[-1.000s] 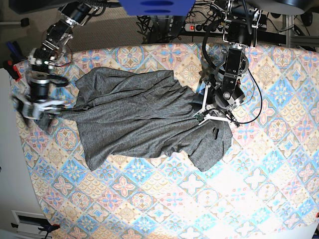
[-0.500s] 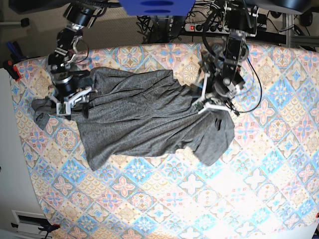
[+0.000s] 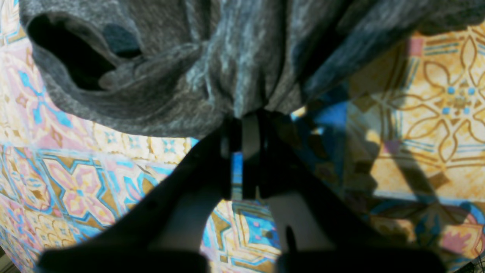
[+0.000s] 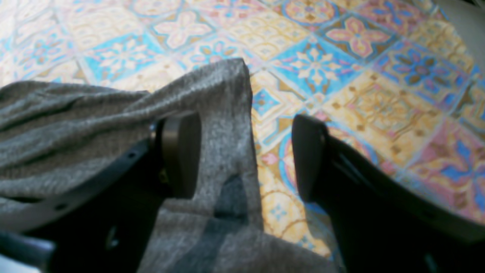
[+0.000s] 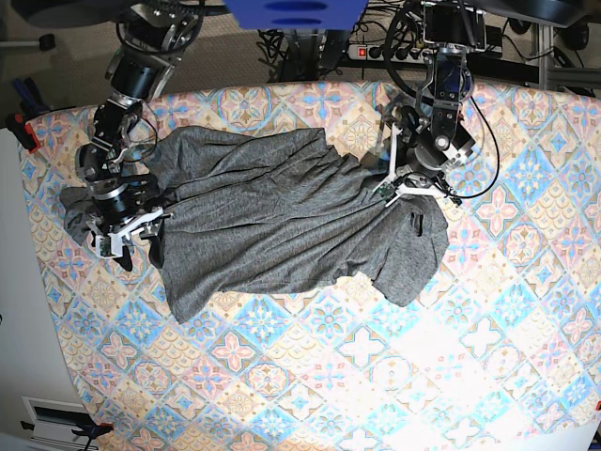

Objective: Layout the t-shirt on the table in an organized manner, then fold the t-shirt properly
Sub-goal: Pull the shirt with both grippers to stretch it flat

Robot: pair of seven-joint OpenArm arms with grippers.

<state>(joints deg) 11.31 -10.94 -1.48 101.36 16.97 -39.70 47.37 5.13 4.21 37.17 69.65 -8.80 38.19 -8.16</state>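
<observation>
The dark grey t-shirt lies crumpled across the back left of the patterned table. My left gripper is shut on a bunch of the shirt's right side. In the left wrist view the fingers pinch the fabric, with a sleeve opening to the left. My right gripper is open at the shirt's left sleeve. In the right wrist view a fold of grey sleeve lies between the open fingers, against the left finger.
Cables and a power strip run behind the table's back edge. A blue object hangs at the top centre. A red clamp sits at the table's left edge, and a white surface borders the left side.
My left gripper has moved toward the back of the table, dragging the shirt's right side with it. My right gripper came down, open, over the sleeve.
</observation>
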